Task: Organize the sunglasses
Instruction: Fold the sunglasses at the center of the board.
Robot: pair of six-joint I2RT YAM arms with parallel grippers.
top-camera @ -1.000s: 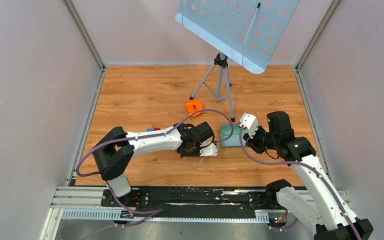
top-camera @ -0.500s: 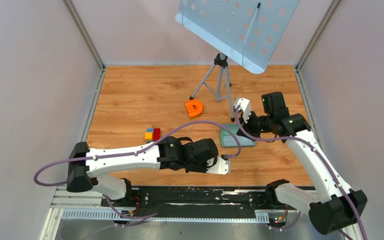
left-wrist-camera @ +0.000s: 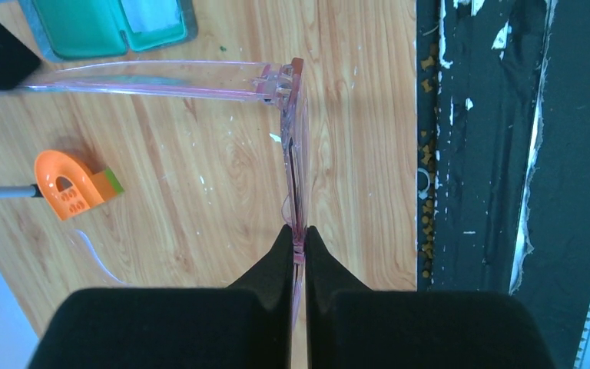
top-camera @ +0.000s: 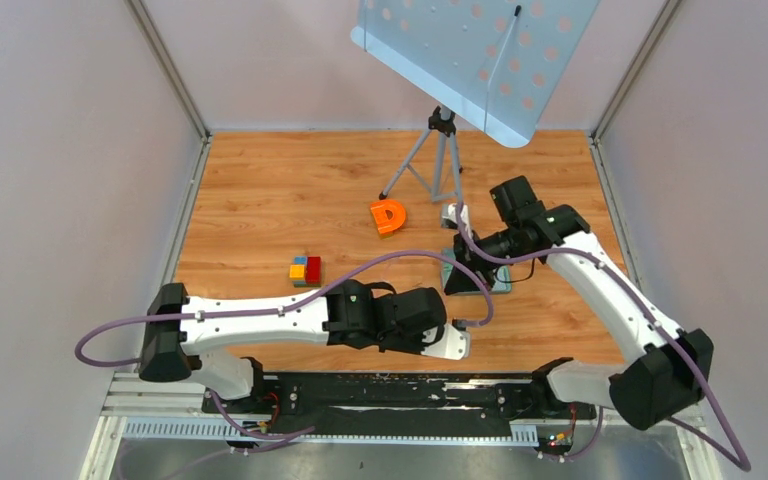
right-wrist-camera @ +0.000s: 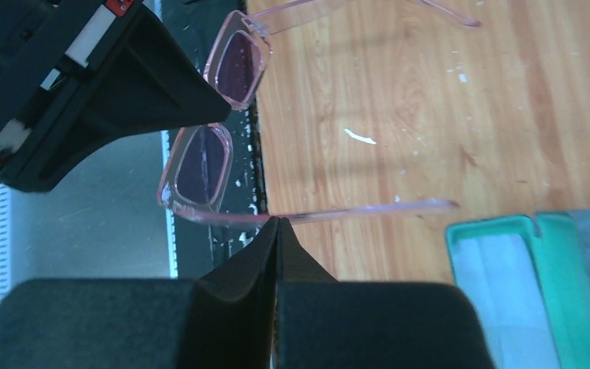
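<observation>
The sunglasses point(left-wrist-camera: 296, 138), thin pale pink and translucent, are held off the table with both temples unfolded. My left gripper point(left-wrist-camera: 298, 231) is shut on the front frame near its middle; it is by the table's near edge in the top view point(top-camera: 455, 342). In the right wrist view both lenses point(right-wrist-camera: 200, 165) show beside my left gripper. My right gripper point(right-wrist-camera: 278, 221) is shut, and its tips touch the nearer temple from below without clamping it. It hangs over the open grey case with green inside point(top-camera: 498, 285).
The open case point(right-wrist-camera: 530, 292) lies right of my right gripper and also shows in the left wrist view point(left-wrist-camera: 84, 27). An orange D-shaped toy point(top-camera: 388, 215), coloured blocks point(top-camera: 305, 270) and a tripod point(top-camera: 440, 165) stand on the wood. The black base rail point(left-wrist-camera: 476, 154) runs along the near edge.
My left arm has carried the sunglasses right and toward the near edge. My right arm has swung left and raised its gripper over the case, up to the glasses' temple.
</observation>
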